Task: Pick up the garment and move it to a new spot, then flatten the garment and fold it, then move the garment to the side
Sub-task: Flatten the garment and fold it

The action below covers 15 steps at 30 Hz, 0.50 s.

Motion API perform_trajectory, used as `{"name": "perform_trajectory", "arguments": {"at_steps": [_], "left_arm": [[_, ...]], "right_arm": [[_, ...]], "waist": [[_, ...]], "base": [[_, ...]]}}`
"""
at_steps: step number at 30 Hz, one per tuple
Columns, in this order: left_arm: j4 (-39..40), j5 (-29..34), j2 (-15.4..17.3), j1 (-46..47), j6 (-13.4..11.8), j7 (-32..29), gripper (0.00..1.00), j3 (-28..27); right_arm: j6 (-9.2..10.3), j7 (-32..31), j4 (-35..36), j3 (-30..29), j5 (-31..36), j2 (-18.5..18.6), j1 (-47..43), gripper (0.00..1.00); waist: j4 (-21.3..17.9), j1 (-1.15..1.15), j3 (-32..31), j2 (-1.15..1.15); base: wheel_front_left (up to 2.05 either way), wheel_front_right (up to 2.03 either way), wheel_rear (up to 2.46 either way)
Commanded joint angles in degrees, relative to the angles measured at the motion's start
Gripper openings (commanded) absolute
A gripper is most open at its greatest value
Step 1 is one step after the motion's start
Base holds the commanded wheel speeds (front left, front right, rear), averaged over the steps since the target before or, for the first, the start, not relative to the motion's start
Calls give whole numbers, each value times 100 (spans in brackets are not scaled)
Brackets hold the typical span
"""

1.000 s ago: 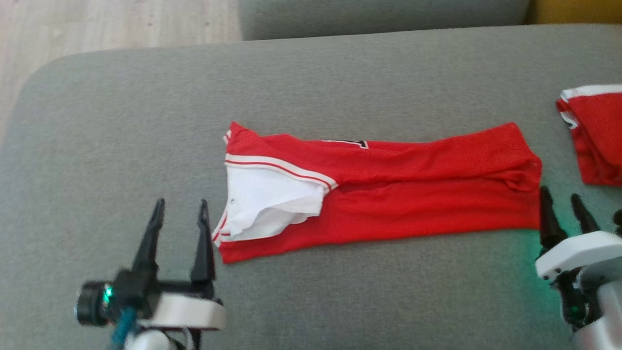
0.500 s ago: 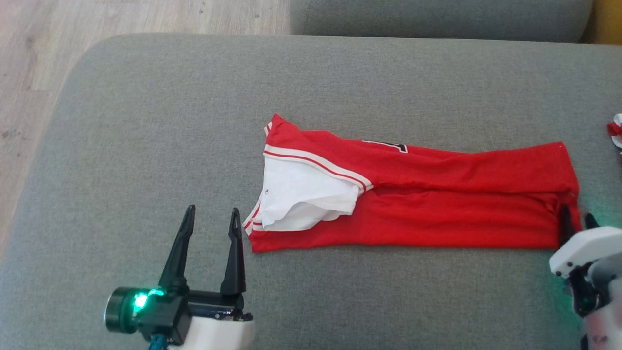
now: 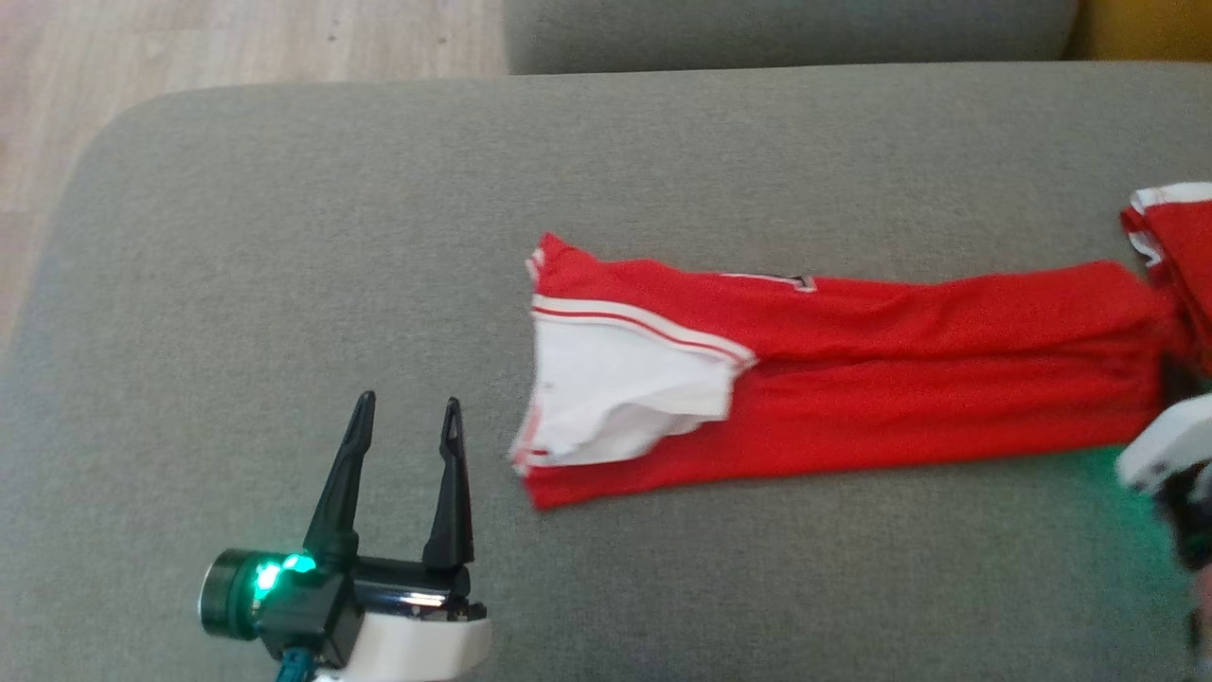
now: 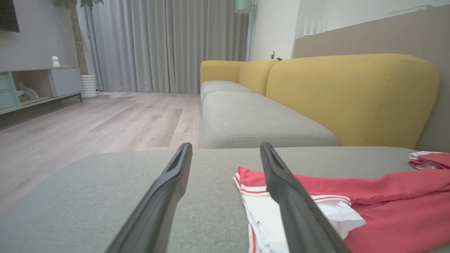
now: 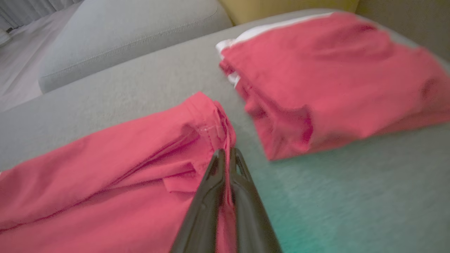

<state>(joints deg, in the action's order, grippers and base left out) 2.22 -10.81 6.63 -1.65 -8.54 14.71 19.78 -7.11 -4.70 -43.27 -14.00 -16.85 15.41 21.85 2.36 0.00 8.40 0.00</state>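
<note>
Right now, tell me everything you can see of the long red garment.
The red garment is wrinkled fabric with white-and-red striped trim and a white inner side showing at its left end. It lies folded into a long strip across the grey cushion. The right gripper is shut on its right-end hem; the left gripper hangs open, apart from it.
</note>
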Motion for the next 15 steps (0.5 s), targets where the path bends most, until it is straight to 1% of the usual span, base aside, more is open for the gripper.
{"name": "perform_trajectory", "arguments": {"at_steps": [1,4,7,10,12,15], "left_arm": [[176,66,-46,113,30,29,100,-249],[160,131,-116,109,132,29,100,-336],[98,162,-175,97,234,29,100,-417],[33,190,-229,73,323,29,100,-470],[9,201,-263,58,364,29,100,-501],[-32,217,-299,34,439,29,100,-521]], "right_arm": [[-37,-21,295,45,-32,281,260,0],[-37,-198,690,58,-167,510,370,0],[-37,-492,1344,276,-521,526,424,0],[-37,-848,2305,637,-979,319,300,0],[-37,-1071,2991,918,-1216,104,128,0],[-37,-1359,3806,1411,-1348,-190,-92,0]], "waist": [[-57,0,31,0],[-116,0,50,0],[-142,0,6,0],[-114,0,-76,0],[-84,0,-124,0],[-15,0,-164,0]], "base": [[0,0,0],[0,0,0],[0,0,0],[0,0,0],[0,0,0],[0,0,0]]}}
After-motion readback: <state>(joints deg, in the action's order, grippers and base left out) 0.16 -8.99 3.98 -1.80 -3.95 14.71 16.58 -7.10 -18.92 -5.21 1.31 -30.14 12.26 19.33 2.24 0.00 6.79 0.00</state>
